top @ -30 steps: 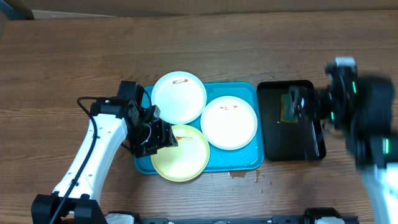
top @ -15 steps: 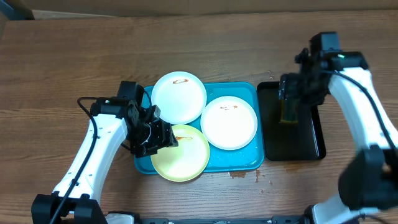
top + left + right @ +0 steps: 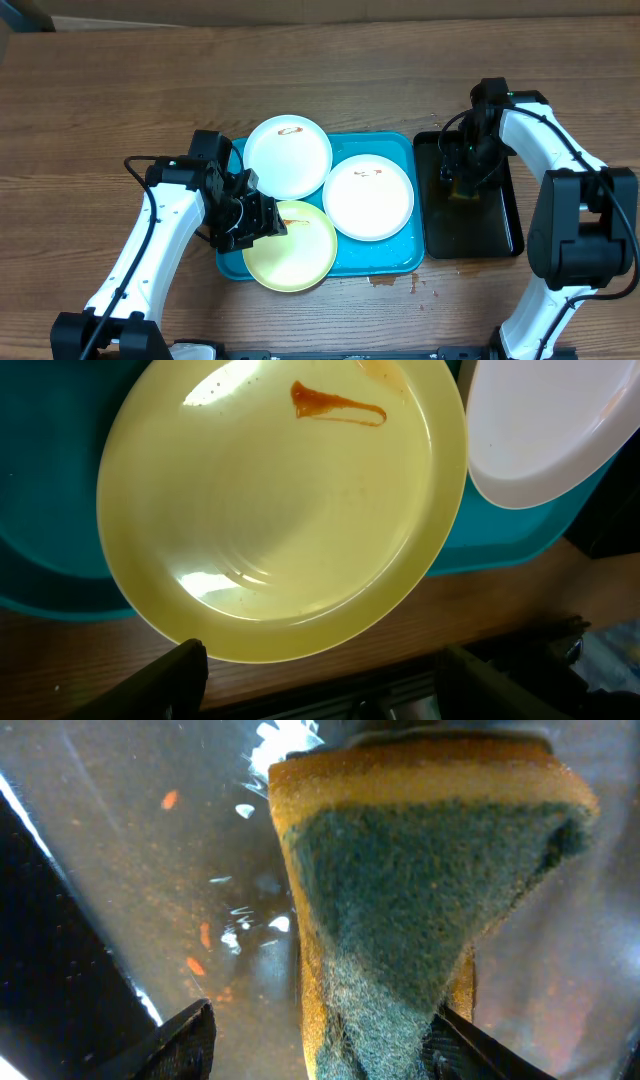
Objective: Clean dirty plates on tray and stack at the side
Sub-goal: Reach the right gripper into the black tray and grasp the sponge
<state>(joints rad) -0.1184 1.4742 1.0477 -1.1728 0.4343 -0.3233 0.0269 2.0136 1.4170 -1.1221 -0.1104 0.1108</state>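
Overhead view checked first. Found the turquoise tray [image 3: 390, 258] at the middle of the table [image 3: 120, 90], carrying all three plates, none stacked at the side. Noted the rear white plate [image 3: 288, 160] overhanging the tray's back-left corner, brown smear near its far rim. Noted the second white plate [image 3: 368, 205] toward the tray's right end, faint smear on it, close against the other two. Noted the yellow-green plate [image 3: 290, 250] at front left, jutting over the front rim, with an orange-brown smear. Located the left gripper [image 3: 255, 215] at that plate's left edge.

Left wrist view: confirmed fingers [image 3: 170, 675] spread wide, plate rim just ahead of them, nothing clamped.

Located the right gripper [image 3: 463, 178] over the black tray [image 3: 470, 235], just beside the turquoise one, at a sponge [image 3: 463, 188].

Right wrist view: found the sponge, yellow with a green scouring face, standing between fingers [image 3: 185, 1040] set apart. Recorded a clear gap at one finger and the other close against the sponge's side. No clamp seen.
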